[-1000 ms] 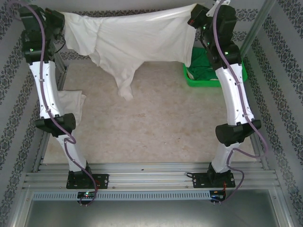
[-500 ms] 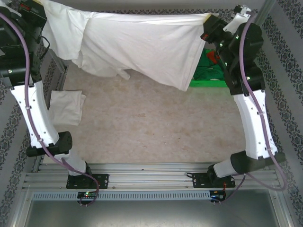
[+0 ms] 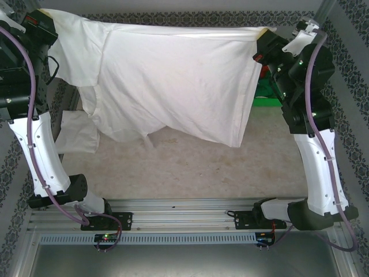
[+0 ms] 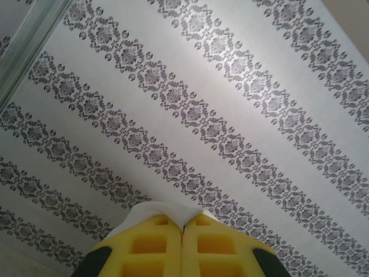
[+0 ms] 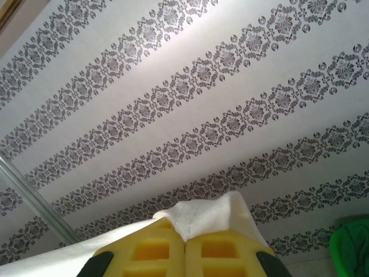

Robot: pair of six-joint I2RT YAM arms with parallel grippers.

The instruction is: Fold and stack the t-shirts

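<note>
A white t-shirt (image 3: pixel 173 81) hangs spread wide in the air between both grippers, plain side toward the top camera, its lower hem drooping toward the table. My left gripper (image 3: pixel 53 23) is shut on its upper left corner. In the left wrist view the yellow fingers (image 4: pixel 155 248) pinch a fold of white cloth (image 4: pixel 167 210). My right gripper (image 3: pixel 264 39) is shut on the upper right corner, and in the right wrist view white fabric (image 5: pixel 210 210) bunches above its shut fingers (image 5: pixel 216 254). A second white t-shirt (image 3: pixel 78 134) lies folded at the table's left edge.
A green basket (image 3: pixel 264 98) stands at the back right, mostly hidden behind the hanging shirt and the right arm. The beige table (image 3: pixel 190 167) shows below the shirt. Patterned walls close in the sides and back.
Both arms have risen and moved apart, pulling the shirt taut. It now hangs wider and flatter and covers more of the table and basket.
</note>
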